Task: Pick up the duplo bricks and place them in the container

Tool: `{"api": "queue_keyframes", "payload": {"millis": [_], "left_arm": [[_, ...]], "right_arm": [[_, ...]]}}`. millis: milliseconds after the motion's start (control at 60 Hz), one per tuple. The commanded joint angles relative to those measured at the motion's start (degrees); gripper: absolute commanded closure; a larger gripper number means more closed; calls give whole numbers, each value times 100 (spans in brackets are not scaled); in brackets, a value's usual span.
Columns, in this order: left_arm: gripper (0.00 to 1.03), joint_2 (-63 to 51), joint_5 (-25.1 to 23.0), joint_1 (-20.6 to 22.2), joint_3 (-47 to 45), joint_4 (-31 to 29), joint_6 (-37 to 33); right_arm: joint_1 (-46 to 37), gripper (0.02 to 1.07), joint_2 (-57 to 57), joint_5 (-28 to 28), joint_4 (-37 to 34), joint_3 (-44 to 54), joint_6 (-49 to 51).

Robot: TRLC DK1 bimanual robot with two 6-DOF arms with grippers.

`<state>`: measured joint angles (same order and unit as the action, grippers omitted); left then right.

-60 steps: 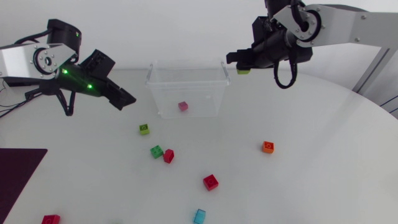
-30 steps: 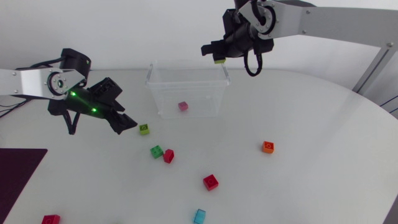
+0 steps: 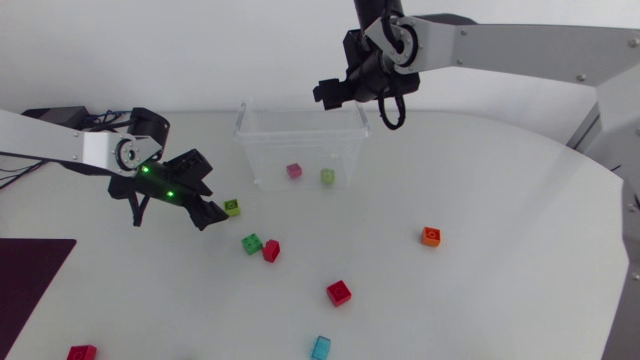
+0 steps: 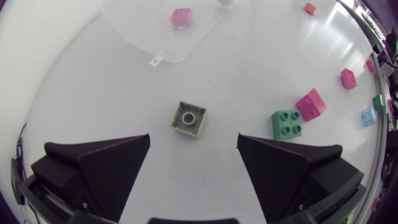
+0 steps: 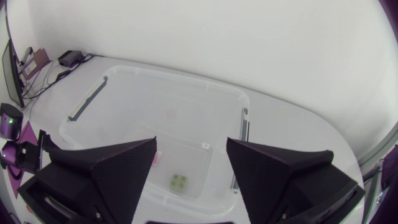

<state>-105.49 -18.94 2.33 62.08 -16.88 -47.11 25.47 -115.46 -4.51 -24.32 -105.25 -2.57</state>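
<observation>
The clear container (image 3: 300,128) stands at the table's back; a pink brick (image 3: 294,171) and a light green brick (image 3: 327,176) lie inside. My right gripper (image 3: 330,91) hovers above its right rim, open and holding nothing. In the right wrist view the light green brick (image 5: 180,181) lies on the container floor below the gripper (image 5: 189,168). My left gripper (image 3: 212,213) is low over the table, open, just left of a lime brick (image 3: 232,207). In the left wrist view the lime brick (image 4: 189,119) sits just ahead of the gap between the fingers, untouched.
Loose bricks on the table: a green one (image 3: 252,243) beside a red one (image 3: 271,250), another red (image 3: 339,292), orange (image 3: 431,236), light blue (image 3: 321,347), and red (image 3: 82,352) at the front left. A dark mat (image 3: 30,280) lies at the left edge.
My right gripper moved left over the container and opened; the light green brick it held now lies inside. My left gripper came down and right, up to the lime brick.
</observation>
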Motion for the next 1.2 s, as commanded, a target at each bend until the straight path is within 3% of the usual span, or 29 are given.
{"api": "queue_keyframes", "payload": {"millis": [0, 333, 667, 783, 883, 1183], "left_arm": [[5, -349, -48, 31, 251, 115, -369], [6, -903, -251, 5, 752, 273, -782], [14, -1246, -356, 75, 911, -69, -1283], [39, -1307, -356, 92, 990, -175, -1300], [78, -1281, -453, 110, 981, -201, -1362], [82, -630, -664, 57, 832, -447, -1160]], "right_arm": [[72, 17, 604, 12, -91, 444, 178], [28, 17, 2739, 363, 410, 3134, 450], [-341, 14, 3820, 794, 885, 5190, 520], [-429, 14, 3908, 812, 981, 5595, 512], [-544, 14, 3820, 794, 1113, 5858, 424], [-1009, 14, 3214, 513, 577, 5674, -341]]}}
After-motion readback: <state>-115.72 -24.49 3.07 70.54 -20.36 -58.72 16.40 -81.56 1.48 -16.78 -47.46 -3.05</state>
